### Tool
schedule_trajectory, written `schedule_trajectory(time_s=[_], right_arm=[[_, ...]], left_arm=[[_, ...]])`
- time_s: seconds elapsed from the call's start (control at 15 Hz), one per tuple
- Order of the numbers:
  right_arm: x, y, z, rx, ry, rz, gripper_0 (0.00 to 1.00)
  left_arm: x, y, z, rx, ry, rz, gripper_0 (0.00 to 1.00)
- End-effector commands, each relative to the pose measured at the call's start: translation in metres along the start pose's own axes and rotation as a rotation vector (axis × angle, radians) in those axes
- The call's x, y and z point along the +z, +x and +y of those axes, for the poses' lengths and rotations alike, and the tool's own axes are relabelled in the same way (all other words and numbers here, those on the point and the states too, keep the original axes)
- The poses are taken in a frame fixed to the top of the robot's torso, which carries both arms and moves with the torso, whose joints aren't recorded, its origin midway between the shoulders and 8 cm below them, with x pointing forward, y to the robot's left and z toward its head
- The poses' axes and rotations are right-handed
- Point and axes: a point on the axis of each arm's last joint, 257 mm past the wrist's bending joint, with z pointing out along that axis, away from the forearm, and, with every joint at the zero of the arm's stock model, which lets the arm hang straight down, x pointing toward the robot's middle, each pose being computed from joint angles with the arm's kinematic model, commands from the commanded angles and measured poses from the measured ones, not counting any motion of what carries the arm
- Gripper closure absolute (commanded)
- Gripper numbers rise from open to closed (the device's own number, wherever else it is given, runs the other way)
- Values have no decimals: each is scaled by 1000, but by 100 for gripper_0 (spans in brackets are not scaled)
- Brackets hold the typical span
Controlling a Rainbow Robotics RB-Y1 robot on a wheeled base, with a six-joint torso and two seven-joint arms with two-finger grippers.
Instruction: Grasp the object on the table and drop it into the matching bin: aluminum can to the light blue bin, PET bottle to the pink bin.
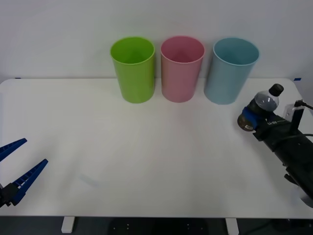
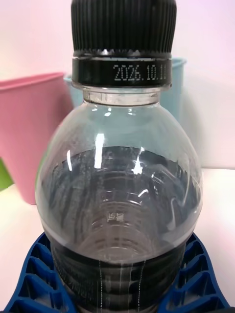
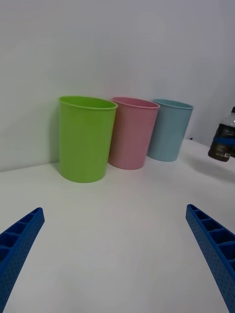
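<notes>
Bottle [image 1: 264, 104] gripped by the right gripper [image 1: 254, 120] at the right side of the counter [image 1: 146, 147], lifted clear of the surface and tilted, cap up and to the right; the grasp sits low on the body. The pink bin [image 1: 182, 68], its proper destination, stands between the light blue bin and a lime green bin [image 1: 133, 69] along the far edge, so a move toward the robot's left remains. The left gripper [image 1: 14, 174] waits at the near left corner, fingers spread wide and empty. Right wrist view: blue ribbed fingers [image 2: 34, 274] clasp the bottle [image 2: 117, 195] on both sides just below the shoulder; a dark label wraps the lower body, and the black neck band reads "2026.10.1", the rest cut off. Left wrist view: the three bins stand in a row, the held bottle [image 3: 224, 139] aloft beyond the light blue bin [image 3: 169, 129]; its label text is illegible.
</notes>
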Motion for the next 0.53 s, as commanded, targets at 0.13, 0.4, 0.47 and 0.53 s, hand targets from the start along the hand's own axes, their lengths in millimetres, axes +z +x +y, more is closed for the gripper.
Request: schedule_trajectory(time_s=[0.13, 0.4, 0.47, 0.53], right_arm=[[-11, -20, 27, 63, -67, -25, 100], [-14, -49, 61, 122, -157, -61, 100], [-13, -56, 68, 122, -172, -68, 100], [-12, -66, 78, 131, -194, -80, 100]], left_arm=[[0, 0, 0, 0, 0, 0, 0], [0, 0, 0, 0, 0, 0, 0], [0, 0, 0, 0, 0, 0, 0], [0, 0, 0, 0, 0, 0, 0]])
